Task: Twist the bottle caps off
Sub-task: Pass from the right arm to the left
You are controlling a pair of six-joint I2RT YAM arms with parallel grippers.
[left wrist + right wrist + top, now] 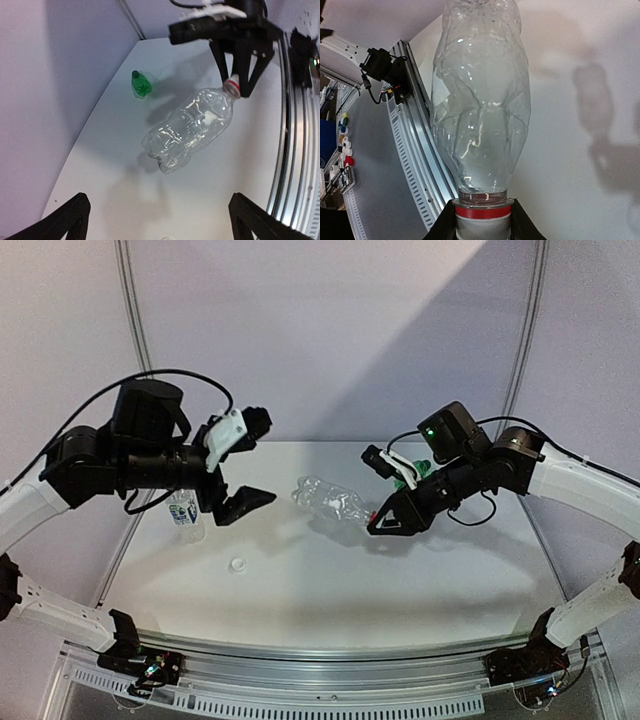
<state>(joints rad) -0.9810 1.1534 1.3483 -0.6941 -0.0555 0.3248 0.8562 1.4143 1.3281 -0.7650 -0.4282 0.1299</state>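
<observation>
My right gripper (384, 521) is shut on the white, red-ringed cap (482, 226) of the clear unlabelled bottle (330, 500), which sticks out sideways above the table toward the left arm. In the right wrist view a black finger sits on each side of the cap. My left gripper (262, 462) stands wide open a little left of the bottle's base (167, 160), touching nothing. A labelled clear bottle (185, 512) stands upright behind the left gripper. The green bottle (141, 85) stands at the back, partly hidden by the right arm in the top view. A loose white cap (237, 564) lies on the table.
The white table (330, 590) has a metal rail (330, 648) along its near edge. Pale walls close in the back and sides. A shelf with small coloured items (342, 150) stands off the table.
</observation>
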